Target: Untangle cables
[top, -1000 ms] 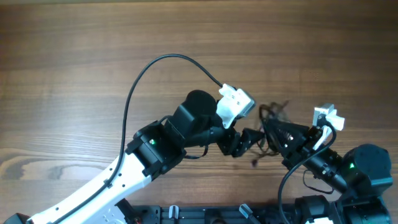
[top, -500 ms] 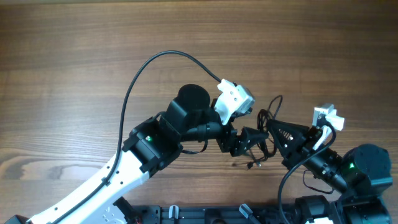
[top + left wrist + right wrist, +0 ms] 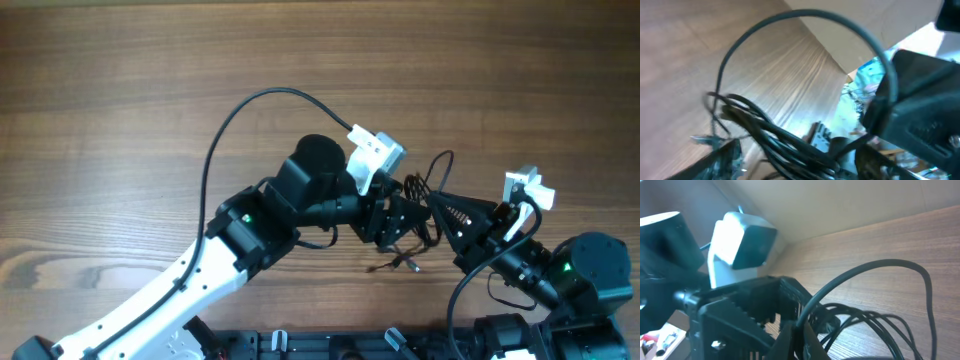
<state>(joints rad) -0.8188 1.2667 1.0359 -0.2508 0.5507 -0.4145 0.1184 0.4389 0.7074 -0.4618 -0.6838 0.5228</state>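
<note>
The cables (image 3: 428, 190) are a small tangle of thin dark wires hanging between my two grippers at the table's lower middle right. One loop arches up over the tangle, and a loose end with a small plug (image 3: 408, 264) hangs in the air above the wood. My left gripper (image 3: 398, 215) is closing on the bundle, whose strands fill the left wrist view (image 3: 790, 145). My right gripper (image 3: 442, 212) is shut on a strand, seen pinched between its fingers in the right wrist view (image 3: 802, 330). The two grippers nearly touch.
The left arm's thick black cable (image 3: 230, 125) arcs over the wood to its white wrist camera (image 3: 375, 155). The right arm's white camera (image 3: 527, 188) sits right of the tangle. Arm bases line the near edge (image 3: 400, 345).
My left gripper has turned a little in place. The cable loop has risen, and the loose plug end has swung in the air above the table.
</note>
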